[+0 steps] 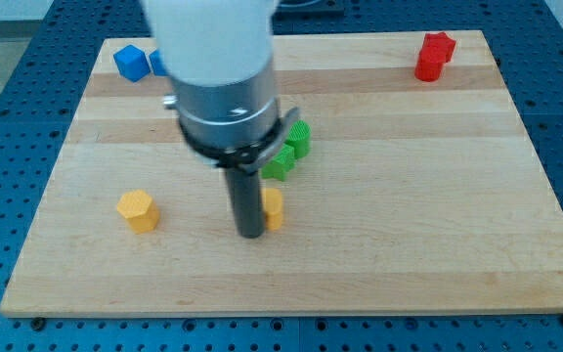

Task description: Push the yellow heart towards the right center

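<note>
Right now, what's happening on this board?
A robot arm with a straight dark rod is working on the wooden board. My tip sits just to the view's left of a yellow block, apparently touching it; the rod hides part of that block, so its heart shape cannot be confirmed. The block lies near the board's middle, well short of the right center. A second yellow block sits toward the view's left, two green blocks just above, blue blocks top left, a red block top right.

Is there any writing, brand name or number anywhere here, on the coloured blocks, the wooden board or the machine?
None: no word, number or sign can be read.
The wooden board, the red block, the blue blocks, the green blocks, the yellow blocks and the arm's pale housing are all plain.
</note>
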`<state>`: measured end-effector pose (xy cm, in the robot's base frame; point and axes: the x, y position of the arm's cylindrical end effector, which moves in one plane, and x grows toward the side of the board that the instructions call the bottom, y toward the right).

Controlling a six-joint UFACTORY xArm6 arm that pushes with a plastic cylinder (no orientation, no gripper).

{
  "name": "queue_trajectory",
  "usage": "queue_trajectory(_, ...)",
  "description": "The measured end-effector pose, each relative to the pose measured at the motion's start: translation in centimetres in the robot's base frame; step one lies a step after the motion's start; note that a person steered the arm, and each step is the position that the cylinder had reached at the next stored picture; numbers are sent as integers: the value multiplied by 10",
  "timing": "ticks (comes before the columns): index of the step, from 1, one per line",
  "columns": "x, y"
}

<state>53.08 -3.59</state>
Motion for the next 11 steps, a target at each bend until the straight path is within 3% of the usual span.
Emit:
queue_trajectory(2, -41, 63)
queue_trajectory(3, -51, 67)
queue_trajectory(7, -67, 13)
queue_trajectory(8, -88, 32)
queue_trajectory(11, -85, 125)
